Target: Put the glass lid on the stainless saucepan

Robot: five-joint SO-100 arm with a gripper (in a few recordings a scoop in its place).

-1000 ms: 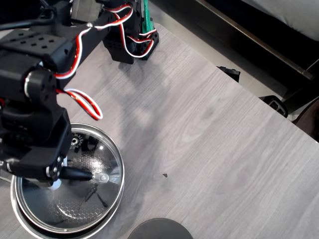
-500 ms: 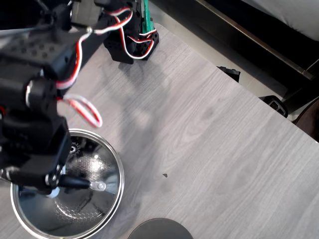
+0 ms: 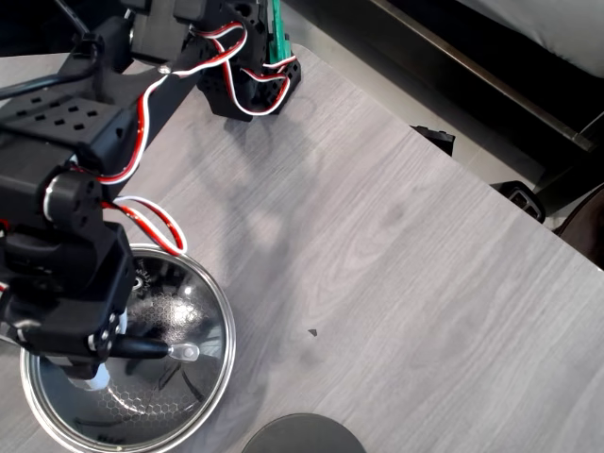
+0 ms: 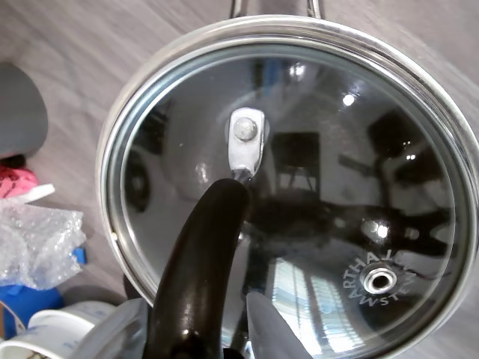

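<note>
Gripper (image 4: pixel 196 329) and lid handle meet at the bottom of the wrist view: the black bar handle (image 4: pixel 198 262) of the glass lid (image 4: pixel 299 187) runs down between two pale fingers (image 4: pixel 269 329) that flank it closely, and the tool is opening around that handle, though any actual contact lies at the picture's edge and is hard to confirm. From above, the gripper (image 3: pixel 99 363) sits over the left part of the lid (image 3: pixel 170 377), with the handle's metal mount (image 3: pixel 186 353) poking out to the right of the arm. Holding by the bar made sense, as it is the one part of the lid a narrow two-finger tool can close around, and it kept the glass level. In the wrist view the lid's steel rim sits inside the wider shiny rim of the stainless saucepan (image 4: pixel 430 97), concentric and apparently seated or very nearly so; the pan's thin handle (image 4: pixel 273 7) leaves at the top edge. Both stand near the lower left corner of the grey wood-grain table (image 3: pixel 396 245) in the overhead view. A dark grey disc (image 3: pixel 302 436) lies apart at the bottom edge, and crumpled plastic (image 4: pixel 34 239) lies beside the pan
</note>
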